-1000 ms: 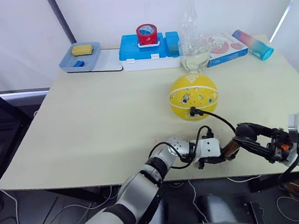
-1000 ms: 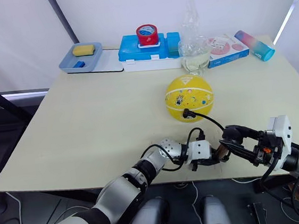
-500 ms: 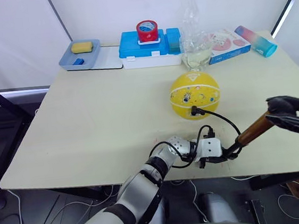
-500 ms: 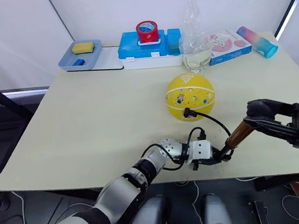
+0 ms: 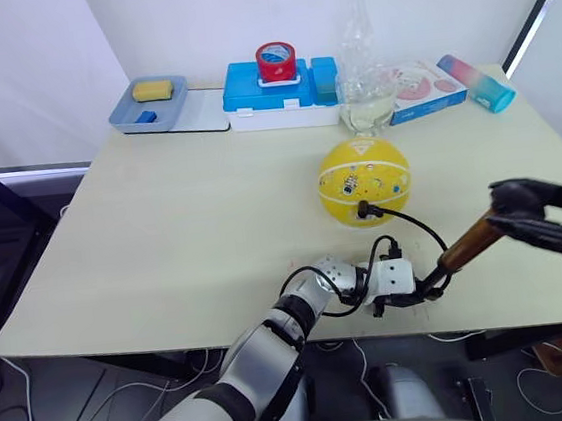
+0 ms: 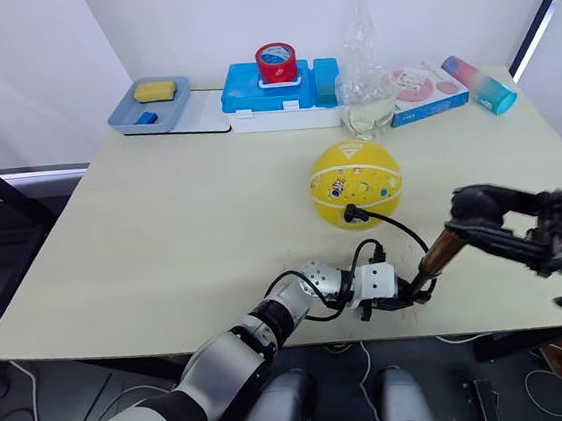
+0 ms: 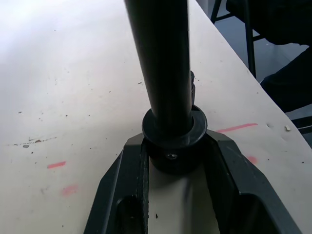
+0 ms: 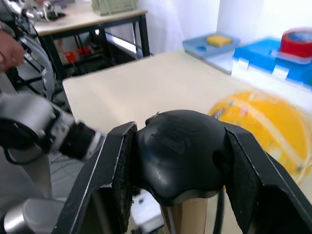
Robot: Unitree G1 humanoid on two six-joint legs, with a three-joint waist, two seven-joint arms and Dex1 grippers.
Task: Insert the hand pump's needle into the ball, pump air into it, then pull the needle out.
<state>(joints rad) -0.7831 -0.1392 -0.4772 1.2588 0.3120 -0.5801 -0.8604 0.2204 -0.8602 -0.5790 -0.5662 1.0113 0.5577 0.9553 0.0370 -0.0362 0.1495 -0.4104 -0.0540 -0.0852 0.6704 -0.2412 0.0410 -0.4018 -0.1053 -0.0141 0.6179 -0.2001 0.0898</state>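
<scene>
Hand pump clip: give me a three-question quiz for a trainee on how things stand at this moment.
1. True or false: the needle sits in the ball.
2. What does the right gripper hold? A) the ball B) the hand pump's black handle C) the red tape roll
3. Fill in: the left gripper clamps the pump's black ___ end against the table.

Key: 1 true, the hose's fitting meets the ball's front. 2 B. 3 cap (bottom).
</scene>
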